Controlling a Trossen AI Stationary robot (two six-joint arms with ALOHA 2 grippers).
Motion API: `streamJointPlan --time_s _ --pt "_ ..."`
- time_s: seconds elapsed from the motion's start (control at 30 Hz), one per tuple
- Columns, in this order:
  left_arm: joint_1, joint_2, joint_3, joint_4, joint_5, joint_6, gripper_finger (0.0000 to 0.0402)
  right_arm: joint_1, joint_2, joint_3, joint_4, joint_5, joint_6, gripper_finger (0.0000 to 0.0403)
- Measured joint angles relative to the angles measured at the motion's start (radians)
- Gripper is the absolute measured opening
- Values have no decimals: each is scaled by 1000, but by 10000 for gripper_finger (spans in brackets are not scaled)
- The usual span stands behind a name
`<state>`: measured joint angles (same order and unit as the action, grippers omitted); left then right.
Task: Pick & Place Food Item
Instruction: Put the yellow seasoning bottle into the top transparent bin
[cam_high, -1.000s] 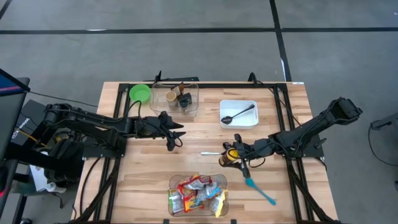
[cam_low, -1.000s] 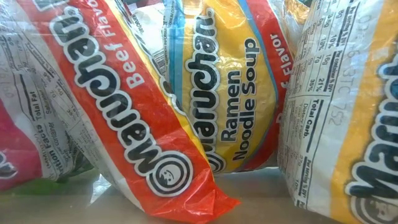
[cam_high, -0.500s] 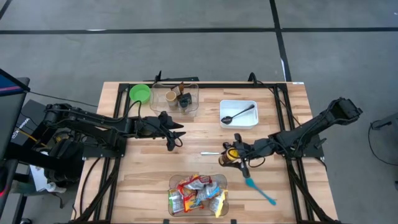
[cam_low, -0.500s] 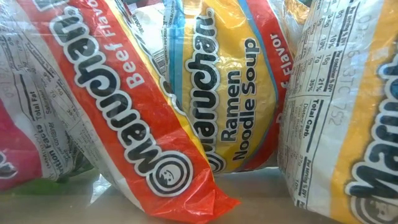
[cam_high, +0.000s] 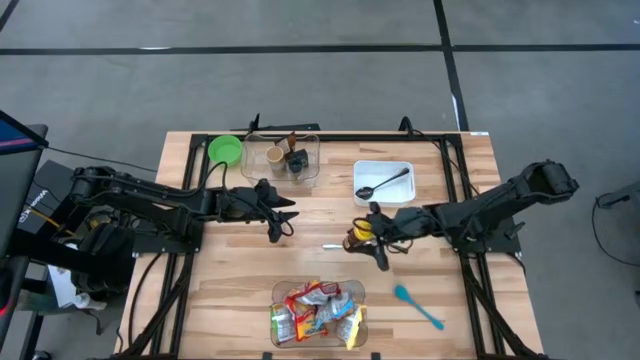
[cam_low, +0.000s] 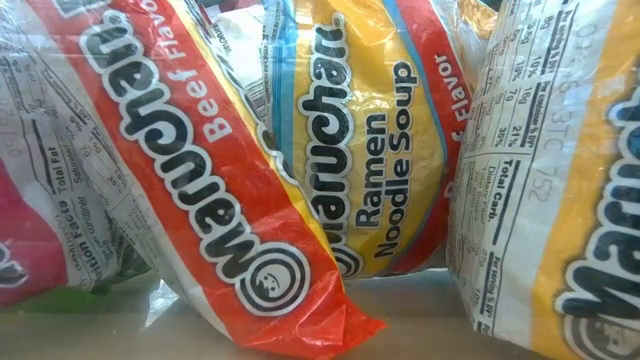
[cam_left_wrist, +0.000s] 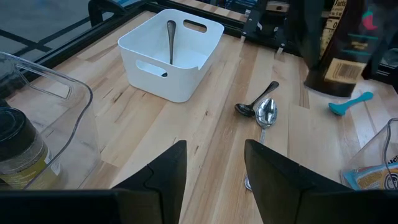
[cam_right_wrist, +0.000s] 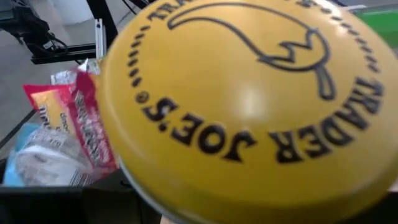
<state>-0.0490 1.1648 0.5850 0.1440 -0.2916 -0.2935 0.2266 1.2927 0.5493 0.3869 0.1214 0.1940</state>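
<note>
A dark jar (cam_high: 357, 238) with a yellow Trader Joe's lid (cam_right_wrist: 249, 93) hangs in the air over mid-table with my right gripper (cam_high: 368, 238) shut on it; it shows blurred in the left wrist view (cam_left_wrist: 333, 50). My left gripper (cam_high: 283, 215) waits open left of centre, with nothing between its fingers (cam_left_wrist: 214, 174). Ramen packets (cam_high: 315, 310) lie in a clear bin (cam_high: 352, 290) at the near edge and fill the low view (cam_low: 330, 170). My right gripper holds the jar's body below the lid (cam_high: 362, 241), reaching in from the table's right side, slanting slightly down. The lid hides the fingers in the right wrist view. The jar is roughly upright; its base is off the table.
A white bin (cam_high: 383, 181) with a spoon stands at the far right of centre. A clear container (cam_high: 282, 158) with jars and a green bowl (cam_high: 225, 150) sit at the far edge. Two spoons (cam_left_wrist: 258, 111) and a teal spatula (cam_high: 418, 306) lie on the wood.
My right gripper has carried the jar toward the table's left and a little toward the far edge, away from the teal spatula, which now lies uncovered. The jar stays roughly upright in the hold.
</note>
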Motion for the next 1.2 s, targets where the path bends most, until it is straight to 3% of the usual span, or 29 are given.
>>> streamJointPlan --time_s 0.27,0.53,1.2 --pt "0 0 0 8 0 0 154 -92 140 128 -45 -90 -61 225" --pt "0 0 0 30 0 0 154 -148 265 261 -122 -103 -126 224" --pt "0 0 0 40 0 0 154 -253 431 414 -168 -222 -205 224"
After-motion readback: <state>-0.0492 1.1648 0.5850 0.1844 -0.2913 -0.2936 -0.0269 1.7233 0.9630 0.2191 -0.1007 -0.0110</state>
